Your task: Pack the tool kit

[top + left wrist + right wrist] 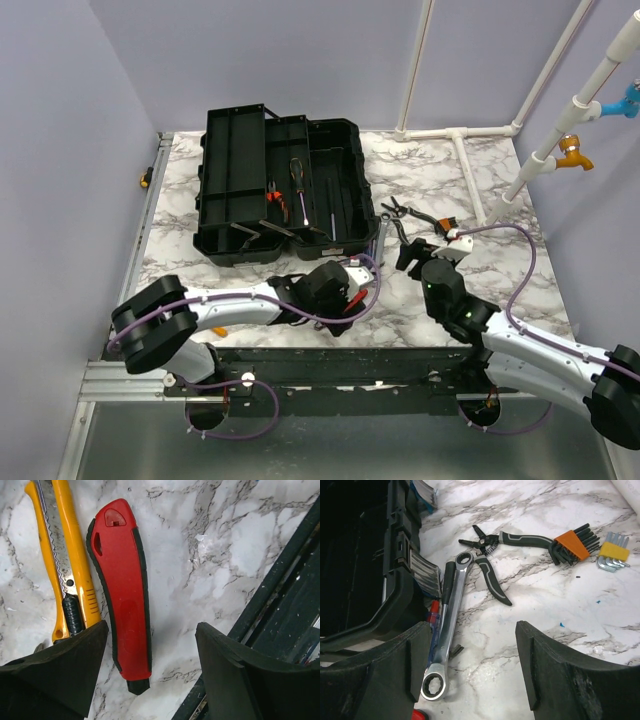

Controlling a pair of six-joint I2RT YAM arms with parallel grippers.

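The black toolbox (352,190) lies open at the table's back left, lid folded out to the left, with a few tools (298,185) in it. In the left wrist view a red utility knife (122,590) and a yellow one (70,555) lie side by side on the marble. My left gripper (151,627) is open just above them, the red knife's end between its jaws, untouched. My right gripper (472,625) is open over bare marble. A silver ring wrench (447,625) lies by its left finger (395,670), partly over a dark-handled tool (447,580).
Black-handled pliers (495,555) lie beyond the wrench, with an orange hex-key set (572,545) and a yellow one (614,555) to their right. The toolbox wall (365,580) stands close on the right gripper's left, and the table's black front rail (285,580) on the left gripper's right. White pipes (470,130) cross the back right.
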